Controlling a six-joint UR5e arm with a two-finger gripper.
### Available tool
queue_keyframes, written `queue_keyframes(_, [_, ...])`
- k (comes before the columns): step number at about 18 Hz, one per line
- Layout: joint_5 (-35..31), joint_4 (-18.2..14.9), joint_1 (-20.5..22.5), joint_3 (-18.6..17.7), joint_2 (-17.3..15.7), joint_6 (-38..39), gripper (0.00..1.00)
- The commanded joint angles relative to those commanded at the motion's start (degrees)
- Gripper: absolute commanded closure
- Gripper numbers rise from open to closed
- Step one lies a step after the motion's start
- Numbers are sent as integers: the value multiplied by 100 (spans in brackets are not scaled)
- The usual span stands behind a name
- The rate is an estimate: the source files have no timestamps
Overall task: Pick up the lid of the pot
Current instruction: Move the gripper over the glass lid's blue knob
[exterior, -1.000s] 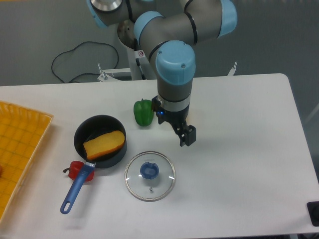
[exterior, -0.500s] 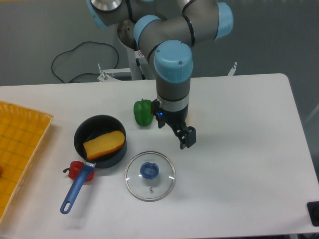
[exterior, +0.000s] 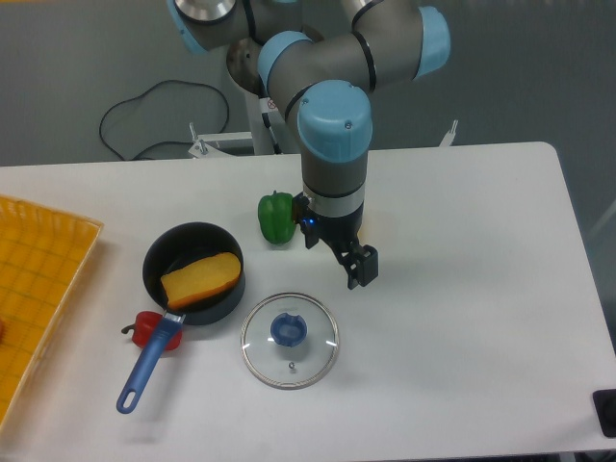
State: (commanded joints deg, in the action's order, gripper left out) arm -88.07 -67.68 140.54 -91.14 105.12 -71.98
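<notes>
1. Pincer (exterior: 334,253): released, two fingertips apart, nothing seen gripped. It hangs above the table (exterior: 481,356), behind and picture-right of the lid.
2. Arm (exterior: 335,120): comes in from the top of the view, reaching down.
3. Pot lid (exterior: 252,358): clear disc, flat on table, blue knob (exterior: 289,330) up. Near the pincer, not touching it. Just beside the pan.
4. Step in hand, my read: approach. Lid not grasped.
5. Next move: shift toward camera and picture-left, centre over knob, straddle it, descend, close, lift straight. Knob looks rounded, so an off-centre bite could slip or tip the lid. Keep fingertips off the disc.
6. Count, task side: 1 pincer, 1 arm, 1 lid, 1 knob.
7. Count, rest: 1 green pepper-like piece (exterior: 277,218) behind lid; 1 black pan (exterior: 162,252) with 1 blue handle (exterior: 142,371); 1 orange-yellow piece (exterior: 202,279) in pan; 1 red piece (exterior: 147,329) beside handle; 1 yellow-orange crate (exterior: 48,269) far picture-left; 1 dark object (exterior: 605,411) at right edge, can't identify.
</notes>
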Motion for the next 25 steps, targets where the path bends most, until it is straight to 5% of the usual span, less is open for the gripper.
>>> queue_keyframes(10, [-18, 0, -176, -9, 404, 122, 0])
queue_keyframes(22, [26, 62, -396, 44, 703, 1801, 0])
queue_keyframes(25, [96, 228, -396, 61, 808, 2722, 0])
